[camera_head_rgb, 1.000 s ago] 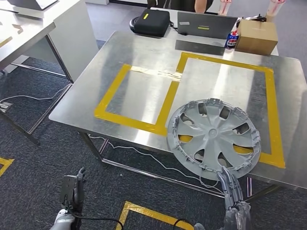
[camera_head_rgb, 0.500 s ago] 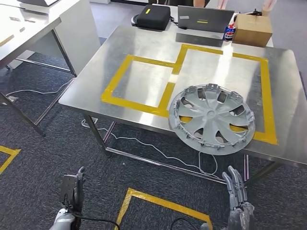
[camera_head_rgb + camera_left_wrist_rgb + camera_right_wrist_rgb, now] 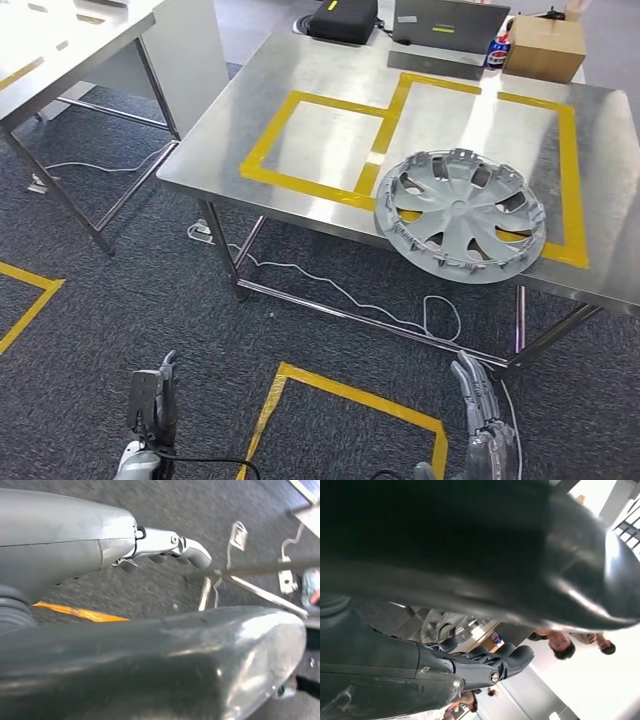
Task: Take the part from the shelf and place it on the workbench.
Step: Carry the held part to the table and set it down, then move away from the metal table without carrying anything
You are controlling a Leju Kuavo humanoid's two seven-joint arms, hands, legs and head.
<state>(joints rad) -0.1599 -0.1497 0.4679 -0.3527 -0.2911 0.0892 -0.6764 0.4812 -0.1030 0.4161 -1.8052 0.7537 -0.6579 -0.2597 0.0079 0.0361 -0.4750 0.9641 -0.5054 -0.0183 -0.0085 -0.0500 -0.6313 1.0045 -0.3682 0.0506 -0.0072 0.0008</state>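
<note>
Grey plastic and round, the spoked wheel cover lies flat on the brushed-steel workbench, at the near right part of the top, its near rim reaching just past the table's front edge. It sits across the lower left corner of the larger yellow tape rectangle, with tape showing through the gaps between its spokes; a smaller yellow tape square adjoins that rectangle to the left. Both of the robot's hands are low in the head view, over the dark grey carpet and well apart from the workbench. The left hand holds nothing, its fingers raised and close together; in the left wrist view its fingers stretch out straight over the carpet. The right hand also holds nothing, fingers extended upward and slightly spread. At the far edge of the table stand a black zipped case, a dark laptop, a brown cardboard box and a small blue-labelled bottle just left of the box. A white cable trails across the carpet beneath the workbench, and yellow tape floor markings lie between the two hands. A second light-topped table stands to the left.
</note>
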